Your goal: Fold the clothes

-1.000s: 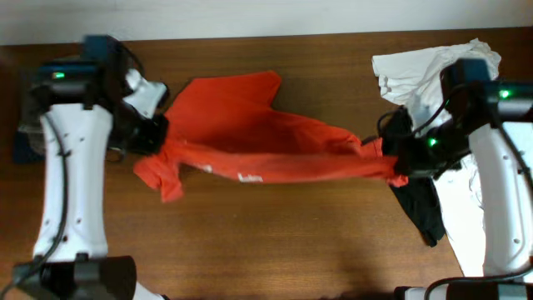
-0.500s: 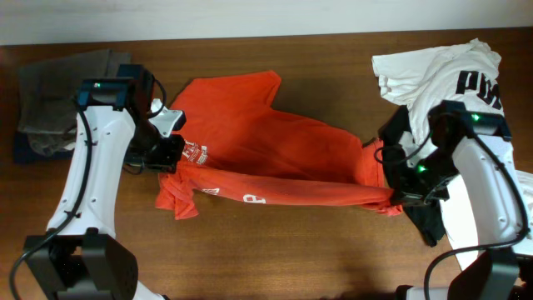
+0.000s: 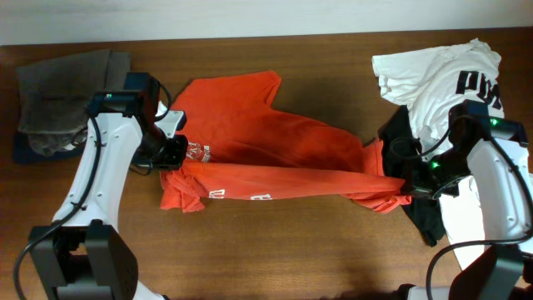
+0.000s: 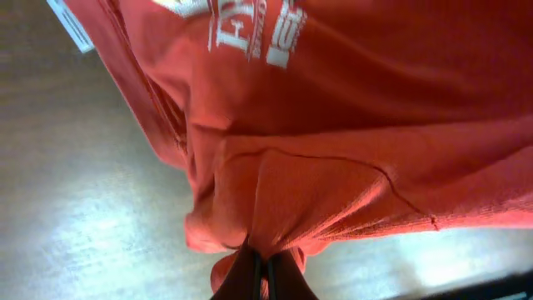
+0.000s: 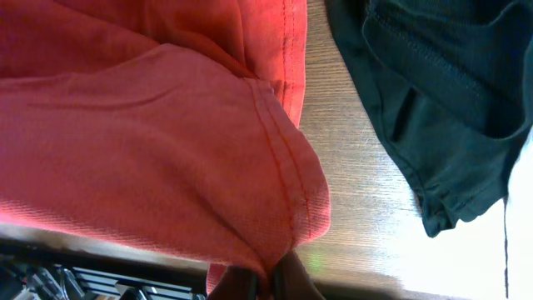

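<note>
so, you've kept the left gripper [image 3: 172,151] and right gripper [image 3: 411,186] pinched shut on opposite ends of the red-orange t-shirt [image 3: 250,133] at the middle of the table [image 3: 275,250], and its taut near edge has come down toward the front, so the first fold looks underway.

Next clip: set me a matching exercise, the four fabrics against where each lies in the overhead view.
Things:
1. red T-shirt
2. white T-shirt
3. black garment
4. grey cloth

Places:
A. far left corner
B. right side, just beyond the red hem
C. stretched across the middle
D. far right corner, black lettering showing

Pairs: 1-C, 2-D, 3-B, 4-A
</note>
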